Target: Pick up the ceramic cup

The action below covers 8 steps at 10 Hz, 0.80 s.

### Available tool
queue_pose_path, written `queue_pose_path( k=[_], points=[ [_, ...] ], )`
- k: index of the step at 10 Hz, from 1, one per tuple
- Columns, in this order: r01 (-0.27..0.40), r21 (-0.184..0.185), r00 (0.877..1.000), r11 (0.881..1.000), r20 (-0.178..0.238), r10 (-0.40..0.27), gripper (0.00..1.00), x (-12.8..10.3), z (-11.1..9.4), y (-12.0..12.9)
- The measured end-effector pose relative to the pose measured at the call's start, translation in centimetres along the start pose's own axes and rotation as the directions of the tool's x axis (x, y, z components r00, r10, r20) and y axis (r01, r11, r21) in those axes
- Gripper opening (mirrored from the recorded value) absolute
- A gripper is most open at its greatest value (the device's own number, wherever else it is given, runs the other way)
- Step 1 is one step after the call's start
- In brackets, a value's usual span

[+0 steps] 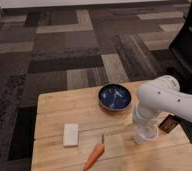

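The ceramic cup (147, 136) is small and white and stands upright on the right part of the wooden table (54, 105). Its open top and front side show below my arm. My gripper (142, 125) is at the end of the thick white arm (164, 100) and reaches straight down onto the cup from above. The arm hides the back of the cup's rim and most of the gripper.
A wide dark blue bowl (115, 96) sits just behind and left of the cup. A flat white block (70, 134) and an orange carrot (94, 156) lie at front left. A small dark packet (167, 123) lies right of the cup, near the table's right edge.
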<state>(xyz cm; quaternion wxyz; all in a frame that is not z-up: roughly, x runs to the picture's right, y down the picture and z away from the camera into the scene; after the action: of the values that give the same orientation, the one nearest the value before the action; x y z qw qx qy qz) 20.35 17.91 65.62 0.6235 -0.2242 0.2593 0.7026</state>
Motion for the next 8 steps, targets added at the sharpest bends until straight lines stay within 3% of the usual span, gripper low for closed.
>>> queue_pose_path(
  k=[1, 2, 3, 4, 5, 6, 8],
  points=[
    [-0.005, 0.009, 1.000, 1.000, -0.007, 0.005, 0.63, 0.0, 0.6, -0.2],
    [-0.018, 0.029, 1.000, 0.999, -0.019, 0.019, 0.47, -0.1, 1.2, -0.5],
    [-0.023, 0.039, 0.999, 0.999, -0.026, 0.024, 0.38, -0.1, 1.2, -0.5],
    [-0.023, 0.058, 0.999, 0.998, -0.027, 0.024, 0.13, -0.3, 0.9, 0.0],
    [-0.025, 0.062, 0.999, 0.998, -0.026, 0.027, 0.04, -0.4, 0.6, 0.2],
    [-0.033, 0.060, 0.999, 0.998, -0.030, 0.035, 0.00, -0.3, 0.0, 0.5],
    [-0.060, 0.061, 0.998, 0.996, -0.007, 0.061, 0.00, -0.3, -3.3, 1.1]
  ],
)
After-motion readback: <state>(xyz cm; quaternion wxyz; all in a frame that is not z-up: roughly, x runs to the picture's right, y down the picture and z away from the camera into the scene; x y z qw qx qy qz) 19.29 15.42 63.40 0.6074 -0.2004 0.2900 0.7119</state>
